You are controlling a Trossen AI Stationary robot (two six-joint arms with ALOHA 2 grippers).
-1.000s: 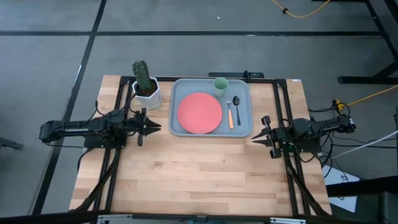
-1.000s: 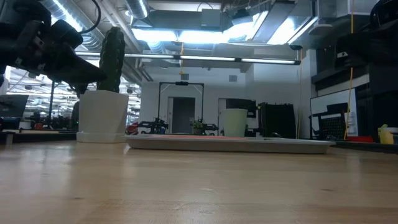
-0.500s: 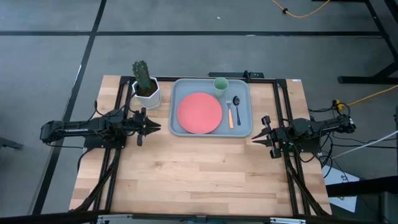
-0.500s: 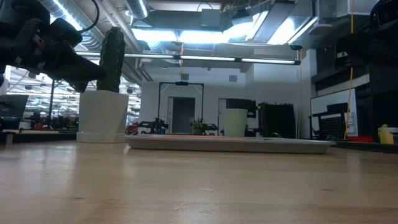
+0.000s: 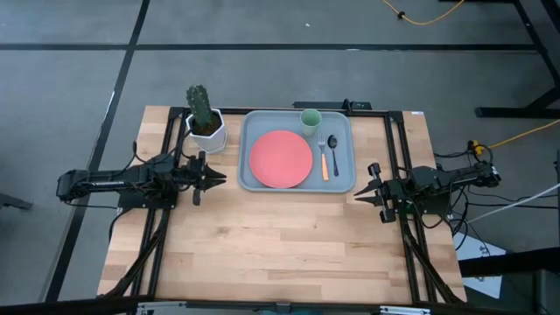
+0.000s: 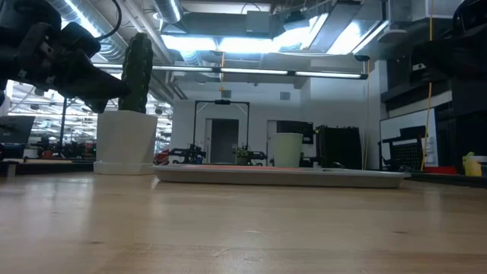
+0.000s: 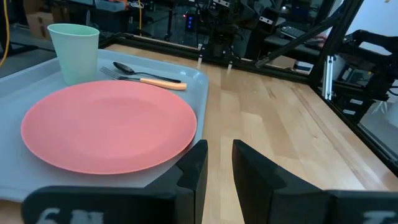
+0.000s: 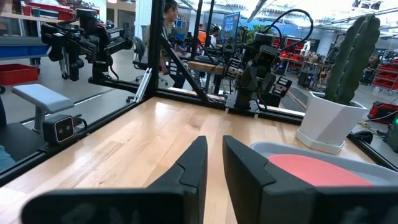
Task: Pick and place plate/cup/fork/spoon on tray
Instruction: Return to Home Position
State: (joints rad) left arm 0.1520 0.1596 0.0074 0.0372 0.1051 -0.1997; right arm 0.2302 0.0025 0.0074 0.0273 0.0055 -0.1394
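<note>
The pale grey-blue tray [image 5: 254,180] lies on the table's far middle. On it lie the coral-red plate [image 5: 281,158], the light-green cup [image 5: 310,118] at its far side, the orange-handled fork [image 5: 324,159] and the dark spoon [image 5: 334,153]. All show in the left wrist view: plate [image 7: 109,124], cup [image 7: 73,43], fork [image 7: 152,79], spoon [image 7: 127,68]. My left gripper [image 5: 220,178] hovers just left of the tray, nearly shut and empty [image 7: 217,165]. My right gripper [image 5: 359,196] hovers right of the tray, nearly shut and empty [image 8: 214,162].
A white hexagonal pot with a green cactus [image 5: 205,121] stands on the table left of the tray's far corner. Black frame rails [image 5: 398,166] run along both table sides. Bare wood [image 5: 280,245] stretches across the near half.
</note>
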